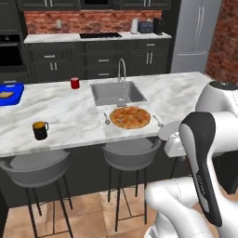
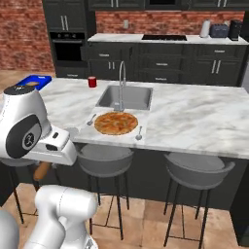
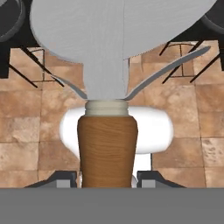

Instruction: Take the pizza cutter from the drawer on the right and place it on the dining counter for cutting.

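Note:
My gripper (image 3: 108, 180) is shut on the pizza cutter's brown wooden handle (image 3: 107, 148). Its round silver-grey wheel (image 3: 118, 35) points away from the hand, towards the tiled floor and the stools. In the right base view the handle (image 2: 42, 170) shows just under my white hand, in front of the near edge of the dining counter (image 2: 194, 116) at its left part. The counter (image 1: 60, 116) has a veined marble top, an inset sink (image 1: 116, 93) and a tall faucet (image 1: 122, 76).
On the counter lie a pizza (image 1: 130, 117) with a silver utensil (image 1: 107, 118) at each side, a dark mug (image 1: 40, 130), a red cup (image 1: 75, 83) and a blue board (image 1: 10, 93). Grey stools (image 2: 104, 159) stand along the near side.

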Tool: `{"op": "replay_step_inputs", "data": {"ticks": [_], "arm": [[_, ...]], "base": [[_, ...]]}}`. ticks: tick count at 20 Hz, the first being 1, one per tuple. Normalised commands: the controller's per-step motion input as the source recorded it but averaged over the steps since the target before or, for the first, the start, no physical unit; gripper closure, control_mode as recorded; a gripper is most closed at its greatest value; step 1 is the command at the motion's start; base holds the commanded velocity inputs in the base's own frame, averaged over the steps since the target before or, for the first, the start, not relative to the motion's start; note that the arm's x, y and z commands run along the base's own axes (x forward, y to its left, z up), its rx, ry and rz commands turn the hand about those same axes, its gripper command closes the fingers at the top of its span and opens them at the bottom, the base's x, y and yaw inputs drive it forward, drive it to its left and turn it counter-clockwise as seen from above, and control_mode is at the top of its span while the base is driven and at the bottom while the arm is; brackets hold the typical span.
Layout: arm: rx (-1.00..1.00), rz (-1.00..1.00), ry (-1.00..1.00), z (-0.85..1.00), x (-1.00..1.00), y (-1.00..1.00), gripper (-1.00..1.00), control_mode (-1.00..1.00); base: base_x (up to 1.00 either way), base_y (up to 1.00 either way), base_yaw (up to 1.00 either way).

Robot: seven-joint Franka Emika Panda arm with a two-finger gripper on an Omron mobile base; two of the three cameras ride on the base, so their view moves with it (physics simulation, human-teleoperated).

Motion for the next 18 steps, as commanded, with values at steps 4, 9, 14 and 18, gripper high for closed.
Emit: {"op": "replay_step_inputs", "data": {"ticks": [4, 9, 14, 18], "arm": [[0.0, 0.0, 0.0, 0.0, 0.0, 0.0, 1.0, 1.0], [0.0, 0.0, 0.0, 0.0, 0.0, 0.0, 1.0, 1.0], [0.0, 0.0, 0.0, 0.0, 0.0, 0.0, 1.0, 1.0], [0.0, 0.0, 0.0, 0.0, 0.0, 0.0, 1.0, 1.0]], "base": [[0.59, -0.54, -0.03], [0.47, -0.46, 0.0], [0.44, -0.21, 0.0], [0.6, -0.2, 0.0]]}}
